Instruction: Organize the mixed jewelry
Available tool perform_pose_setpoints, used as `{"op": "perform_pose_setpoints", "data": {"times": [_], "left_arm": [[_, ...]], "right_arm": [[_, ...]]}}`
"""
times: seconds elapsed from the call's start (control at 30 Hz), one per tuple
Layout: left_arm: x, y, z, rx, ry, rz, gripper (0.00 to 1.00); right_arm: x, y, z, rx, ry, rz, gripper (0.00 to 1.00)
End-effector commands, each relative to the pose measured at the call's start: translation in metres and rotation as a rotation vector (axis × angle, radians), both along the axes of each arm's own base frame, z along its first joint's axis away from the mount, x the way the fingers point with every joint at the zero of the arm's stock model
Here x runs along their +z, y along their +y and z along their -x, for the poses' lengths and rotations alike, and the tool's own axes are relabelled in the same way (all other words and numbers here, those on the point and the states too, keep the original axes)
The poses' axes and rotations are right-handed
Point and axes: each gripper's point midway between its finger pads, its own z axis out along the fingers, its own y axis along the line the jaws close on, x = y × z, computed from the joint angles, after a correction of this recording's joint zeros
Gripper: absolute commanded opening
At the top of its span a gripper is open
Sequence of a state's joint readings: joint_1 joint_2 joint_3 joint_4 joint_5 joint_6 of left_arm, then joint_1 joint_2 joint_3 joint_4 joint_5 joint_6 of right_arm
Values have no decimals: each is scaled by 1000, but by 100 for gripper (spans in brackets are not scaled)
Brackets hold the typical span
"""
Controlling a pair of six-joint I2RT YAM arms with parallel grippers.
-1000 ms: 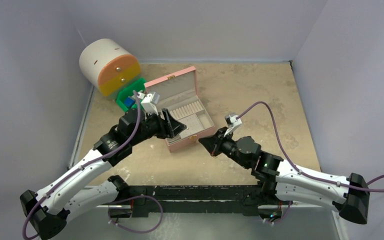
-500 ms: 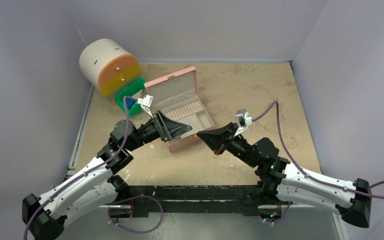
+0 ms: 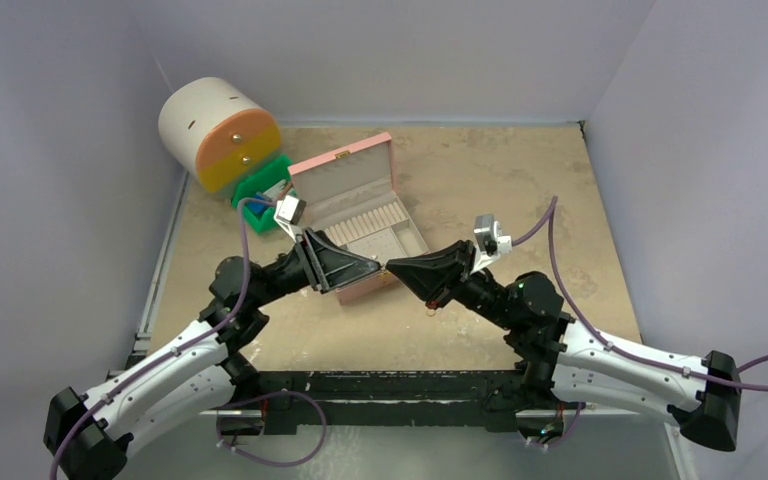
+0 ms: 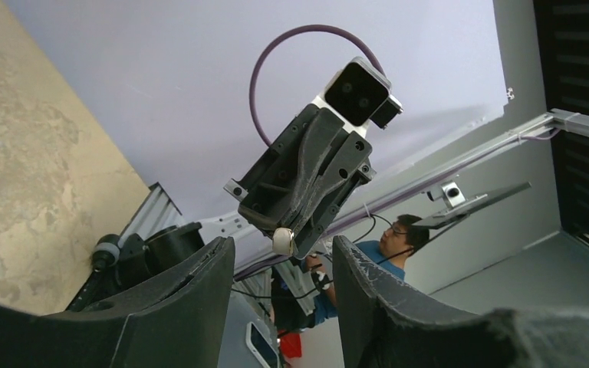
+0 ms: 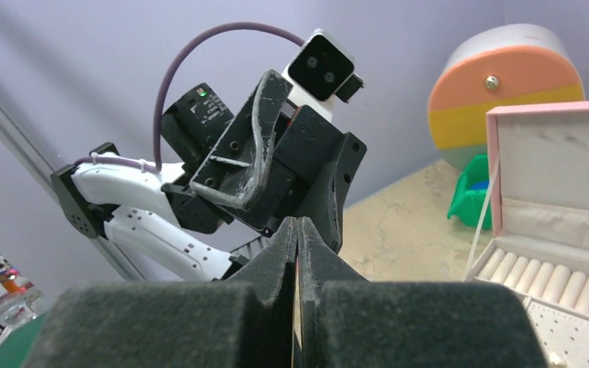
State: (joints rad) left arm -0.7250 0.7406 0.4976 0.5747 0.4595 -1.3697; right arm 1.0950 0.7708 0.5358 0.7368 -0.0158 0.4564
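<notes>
The right gripper (image 5: 297,230) has its two fingers pressed flat together. The left wrist view shows a small pale piece (image 4: 282,240) of the mixed jewelry, rounded like a bead, pinched at their very tips. Facing it tip to tip, the left gripper (image 3: 374,267) has its fingers (image 4: 188,291) parted and empty. The piece sits in line with that gap, toward 12 o'clock in the left wrist view, but I cannot tell whether it is inside the gap or just short of it. This looks like a hand-over from right to left. To do it well, the left fingers should come in square, so the piece lies between the pads rather than at one edge. They should then close slowly and fully before the right fingers loosen at all, since a piece so tiny and round would likely squirt out under a skewed or early squeeze. From above, the meeting point hangs over the near wall of the open pink box (image 3: 362,290), whose ring rolls lie toward 12 o'clock, so a drop may well land inside. Farther out, at 10 o'clock, a green bin (image 3: 258,188) and a cream and orange drum (image 3: 215,125) stand on the table (image 3: 520,180). I cannot make out any other pieces of jewelry.
</notes>
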Motion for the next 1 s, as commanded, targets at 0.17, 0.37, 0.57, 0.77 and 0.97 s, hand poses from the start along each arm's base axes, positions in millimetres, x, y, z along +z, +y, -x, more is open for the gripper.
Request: {"op": "perform_pose_setpoints", "data": {"times": [0.17, 0.37, 0.57, 0.77, 0.97], "left_arm": [[32, 9, 26, -87, -103, 121, 46], [34, 10, 30, -97, -109, 128, 44], [34, 10, 30, -99, -109, 129, 42], [37, 11, 32, -103, -112, 135, 40], [38, 10, 30, -100, -111, 135, 37]], "right_arm": [[55, 0, 15, 55, -132, -138, 0], [58, 1, 18, 73, -150, -162, 0], [55, 3, 20, 91, -156, -161, 0], [54, 3, 21, 91, -158, -162, 0], [53, 4, 21, 97, -156, -159, 0]]}}
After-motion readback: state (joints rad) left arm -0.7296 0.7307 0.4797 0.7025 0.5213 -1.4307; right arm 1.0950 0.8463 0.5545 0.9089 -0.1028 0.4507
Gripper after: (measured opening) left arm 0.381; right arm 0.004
